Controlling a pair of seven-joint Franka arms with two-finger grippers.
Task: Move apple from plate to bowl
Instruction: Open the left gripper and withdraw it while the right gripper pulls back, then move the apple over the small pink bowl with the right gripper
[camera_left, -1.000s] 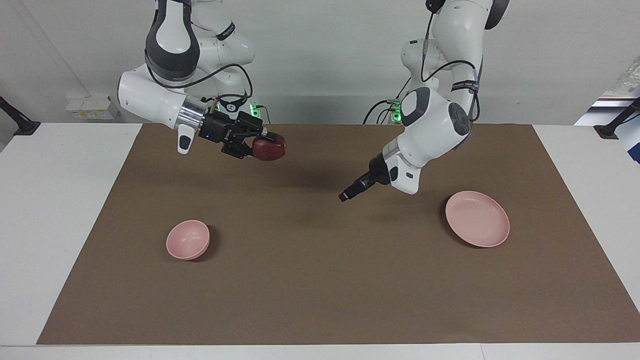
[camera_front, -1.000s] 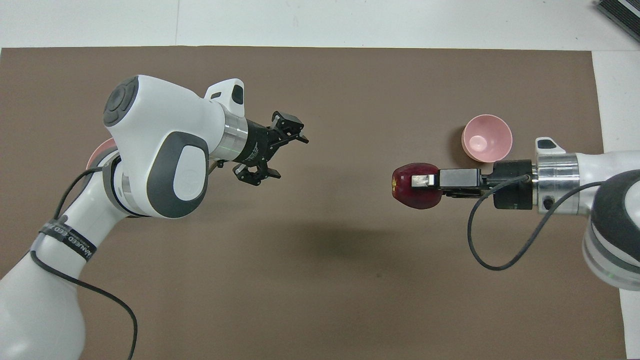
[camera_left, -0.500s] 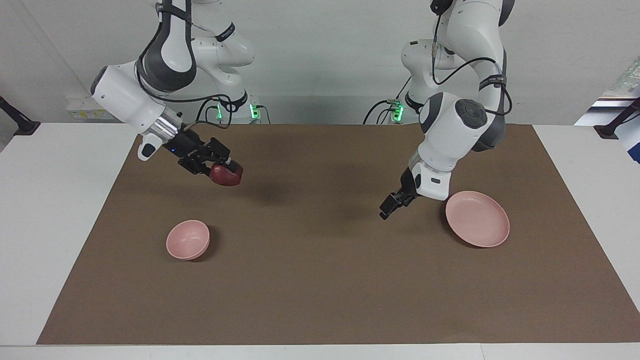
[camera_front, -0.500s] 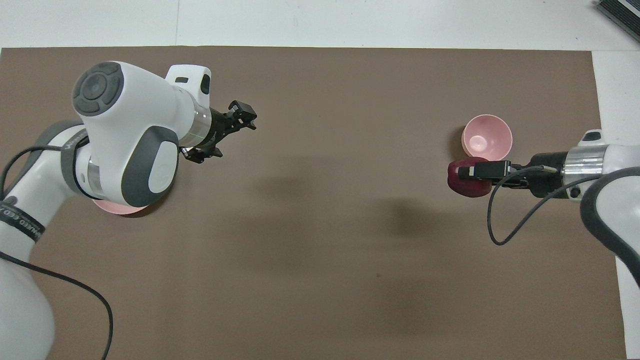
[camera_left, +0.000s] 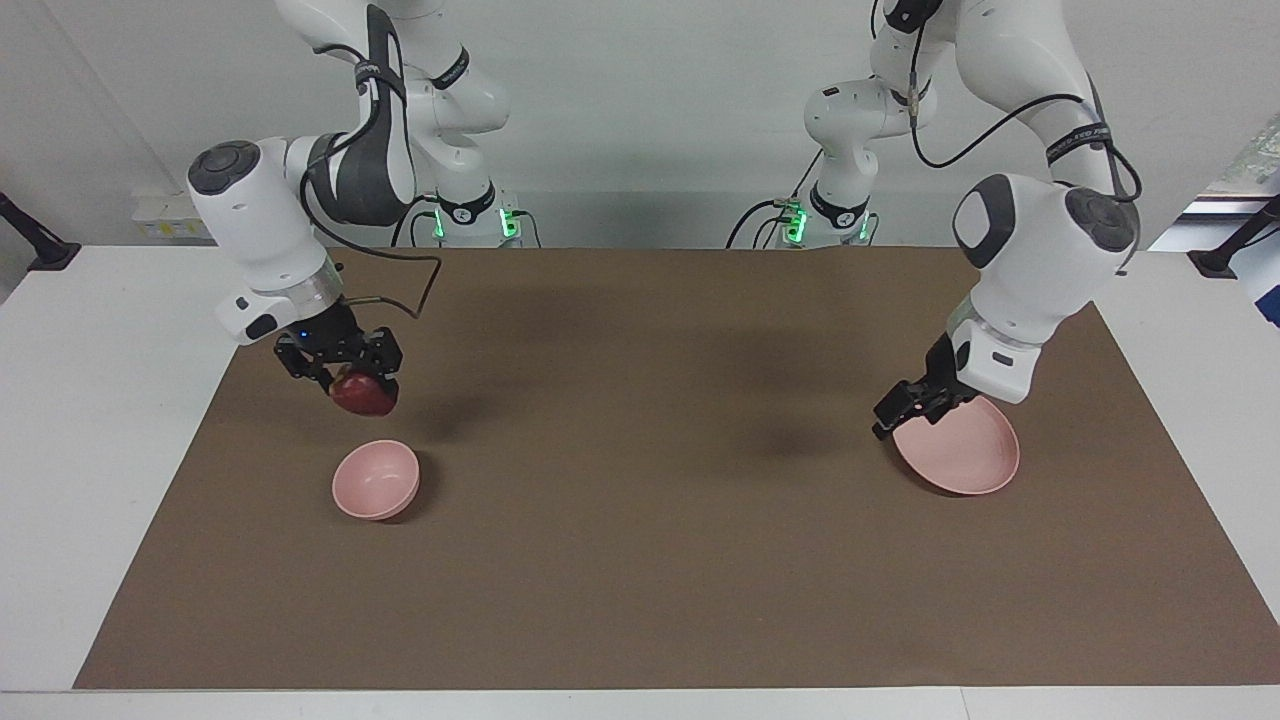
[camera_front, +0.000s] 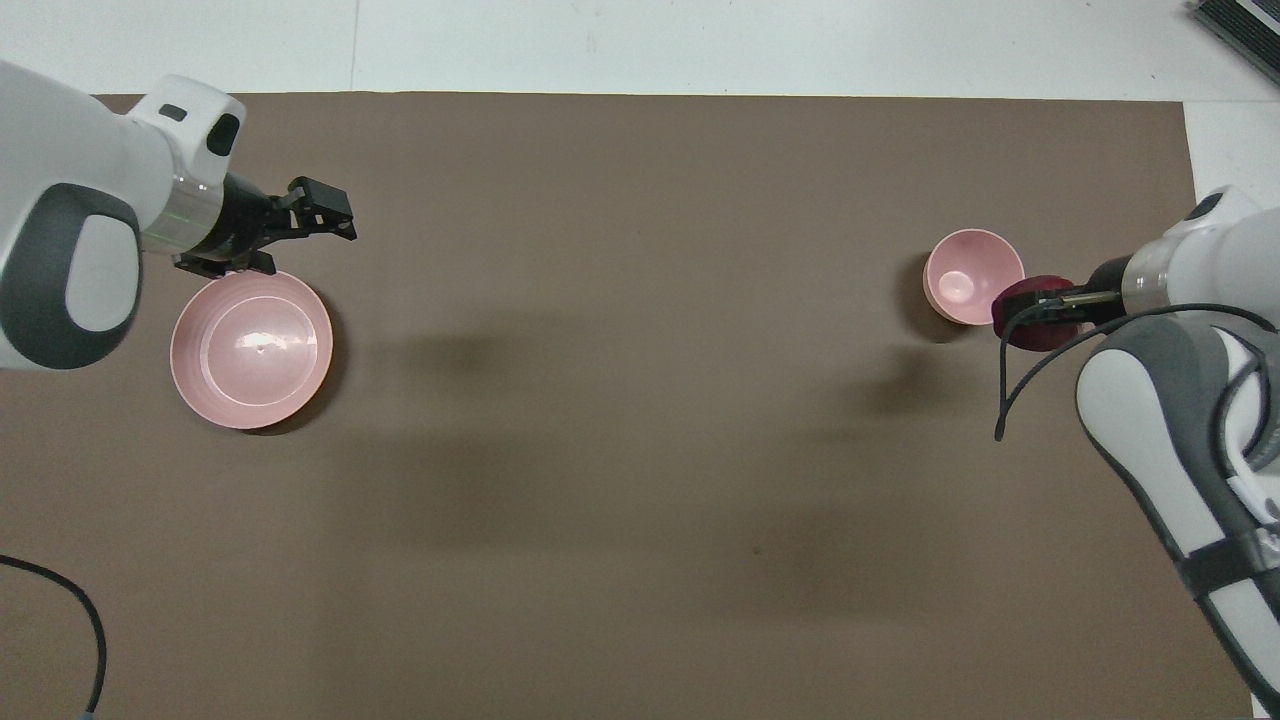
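The small round dark red apple (camera_left: 364, 393) is off the flat pale pink plate (camera_left: 965, 455), which lies bare at the left arm's end of the brown-covered tabletop (camera_left: 640, 560). The right gripper (camera_left: 345, 378) holds the apple in closed jaws in the air, just beside and above the small deep pale pink bowl (camera_left: 375, 480). What seems left is to centre it, lower and release; the left gripper (camera_left: 900, 408) is moving over the plate's edge, jaws apart and empty.

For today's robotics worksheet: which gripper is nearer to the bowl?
Right. The right gripper holds the apple just above the bowl; the left gripper is by the plate.
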